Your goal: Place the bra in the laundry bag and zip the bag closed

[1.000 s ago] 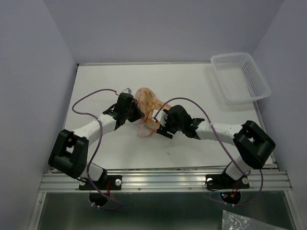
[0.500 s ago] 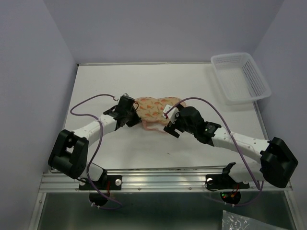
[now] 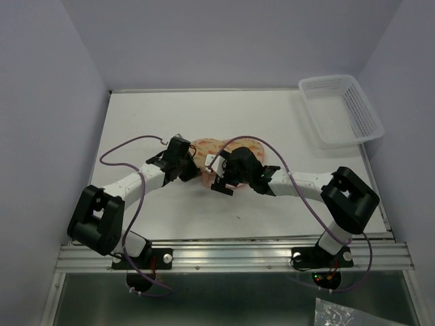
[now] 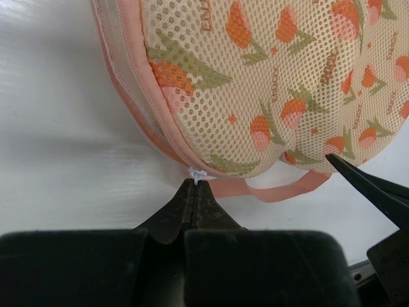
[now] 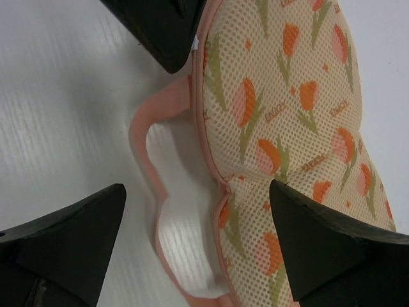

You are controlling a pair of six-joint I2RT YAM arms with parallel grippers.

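The laundry bag (image 3: 206,145) lies flat and folded shut at the table's middle, cream-peach mesh with an orange flower print (image 4: 275,83) and pink edging. My left gripper (image 4: 195,184) is shut on the small pale zip pull (image 4: 197,174) at the bag's near edge; in the top view this gripper (image 3: 194,165) is at the bag's left end. My right gripper (image 5: 198,192) is open, one finger over the table and one over the bag (image 5: 287,96), straddling the pink loop (image 5: 144,128). In the top view the right gripper (image 3: 217,178) covers the bag's front. The bra is not visible.
A white plastic lattice basket (image 3: 370,125) stands at the back right corner. The left gripper's fingertips (image 5: 166,38) show at the top of the right wrist view, close to my right gripper. Purple cables loop over both arms.
The bag's raised flap came down and the bag now lies flat. My right arm swung out to the right, then its gripper moved left over the bag. The left gripper stayed put.
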